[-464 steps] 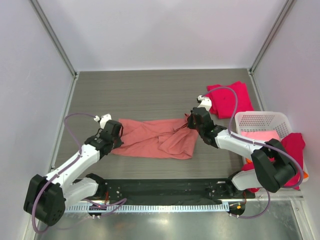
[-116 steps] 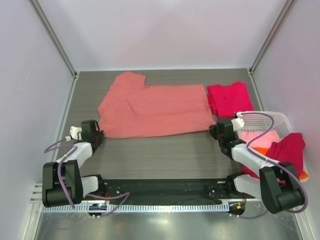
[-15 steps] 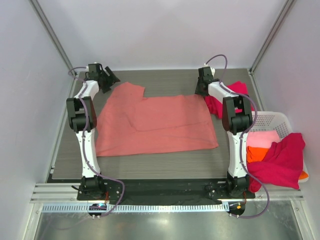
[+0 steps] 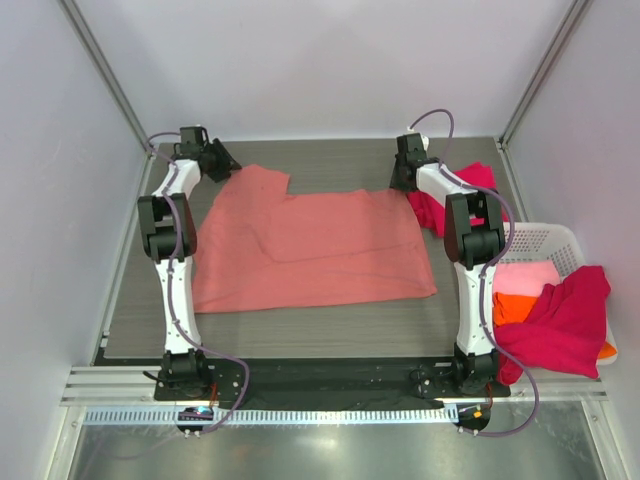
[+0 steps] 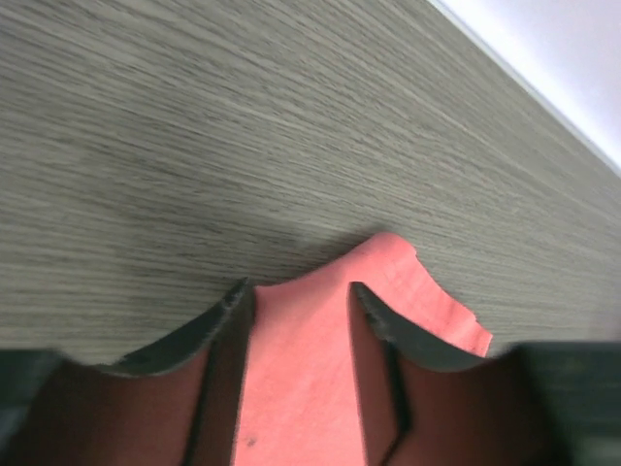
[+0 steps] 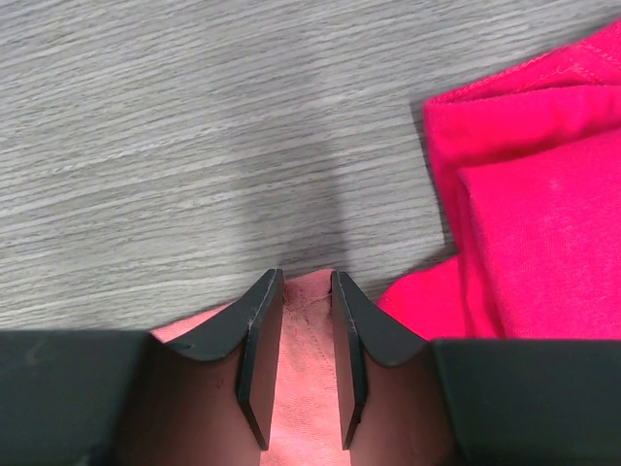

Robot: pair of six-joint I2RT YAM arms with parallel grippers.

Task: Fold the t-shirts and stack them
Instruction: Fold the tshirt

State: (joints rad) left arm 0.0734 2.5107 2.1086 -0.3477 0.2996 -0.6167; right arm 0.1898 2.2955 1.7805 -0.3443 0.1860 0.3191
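Observation:
The salmon-pink t-shirt lies spread flat in the middle of the table. My left gripper is at the shirt's far left sleeve. In the left wrist view it is open, with the sleeve tip lying under the gap. My right gripper is at the shirt's far right corner. In the right wrist view it is narrowly open over the shirt's hem. A folded crimson-red t-shirt lies just to the right of it.
A white lattice basket stands at the right edge, holding light pink and orange cloth. A crimson shirt is draped over its near side. Walls close in the back and both sides.
My left gripper has moved straight toward the far side, to the sleeve. The right gripper has moved to the far right corner, and the salmon shirt has gone from bunched to spread flat.

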